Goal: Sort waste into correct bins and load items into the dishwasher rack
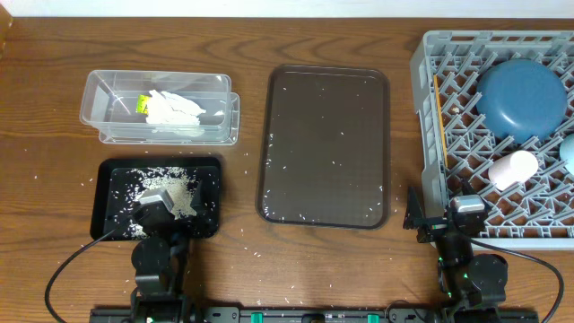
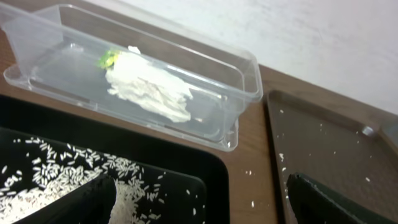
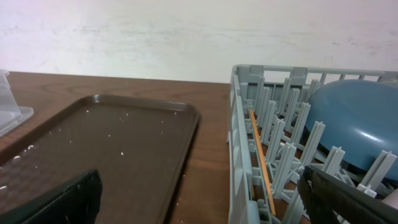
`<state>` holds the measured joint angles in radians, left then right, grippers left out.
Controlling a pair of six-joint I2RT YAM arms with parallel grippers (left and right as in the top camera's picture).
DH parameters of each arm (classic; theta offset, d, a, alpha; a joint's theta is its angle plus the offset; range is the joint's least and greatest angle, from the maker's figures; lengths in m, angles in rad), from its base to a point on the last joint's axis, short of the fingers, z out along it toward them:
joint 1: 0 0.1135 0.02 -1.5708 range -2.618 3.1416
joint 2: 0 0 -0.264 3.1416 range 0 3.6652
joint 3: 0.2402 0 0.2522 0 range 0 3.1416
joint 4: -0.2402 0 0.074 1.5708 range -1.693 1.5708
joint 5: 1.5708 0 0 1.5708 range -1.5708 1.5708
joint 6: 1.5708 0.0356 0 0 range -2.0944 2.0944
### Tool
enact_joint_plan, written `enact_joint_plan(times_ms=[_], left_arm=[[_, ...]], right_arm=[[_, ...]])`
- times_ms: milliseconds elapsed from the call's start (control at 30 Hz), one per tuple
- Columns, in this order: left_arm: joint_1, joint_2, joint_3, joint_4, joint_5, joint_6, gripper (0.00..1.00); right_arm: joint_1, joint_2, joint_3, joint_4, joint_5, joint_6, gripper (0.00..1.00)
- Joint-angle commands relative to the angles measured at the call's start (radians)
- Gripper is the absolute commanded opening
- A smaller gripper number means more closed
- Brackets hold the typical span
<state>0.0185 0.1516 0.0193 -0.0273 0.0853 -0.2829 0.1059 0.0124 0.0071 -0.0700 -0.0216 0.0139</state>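
Observation:
The clear tub (image 1: 99, 112) at the back left holds the crumpled white tissue (image 1: 175, 109) and the snack wrapper (image 1: 142, 105); both also show in the left wrist view, tissue (image 2: 152, 90) and wrapper (image 2: 109, 59). The black tray (image 1: 208, 193) holds the rice heap (image 1: 166, 193). The grey rack (image 1: 430, 135) at the right holds the dark-blue dish (image 1: 522, 97), the light-blue bowl (image 1: 568, 152), the white cup (image 1: 513, 169) and the chopsticks (image 1: 439, 121). The white cup is visible. My left gripper (image 2: 199, 202) is open over the black tray. My right gripper (image 3: 199, 199) is open at the rack's near left corner.
The brown serving tray (image 1: 325, 148) lies in the middle with a few stray rice grains on it. Loose grains are scattered on the wooden table around the black tray. The table's front edge is just behind both arms.

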Motion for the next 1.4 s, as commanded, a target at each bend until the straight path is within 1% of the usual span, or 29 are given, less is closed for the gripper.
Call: enact_joint_plan(times_ms=[0,300,500,767,1367], left_arm=[[-0.004,-0.034,-0.015,-0.039,-0.004,0.021,0.91],[-0.005,-0.151,-0.015,-0.037,-0.003,0.021,0.91],[-0.004,-0.150,-0.015,-0.036,-0.007,0.026,0.91],[-0.004,-0.150,-0.015,-0.039,-0.007,0.116,0.91],[-0.001,-0.148,-0.015,-0.039,-0.023,0.118,0.91]], right_arm=[[-0.013,-0.007,-0.001,-0.005,0.010,-0.011,0.99],[-0.013,-0.007,-0.001,-0.005,0.010,-0.011,0.99],[-0.013,-0.007,-0.001,-0.005,0.010,-0.011,0.99],[-0.013,-0.007,-0.001,-0.005,0.010,-0.011,0.99],[-0.013,-0.007,-0.001,-0.005,0.010,-0.011,0.99]])
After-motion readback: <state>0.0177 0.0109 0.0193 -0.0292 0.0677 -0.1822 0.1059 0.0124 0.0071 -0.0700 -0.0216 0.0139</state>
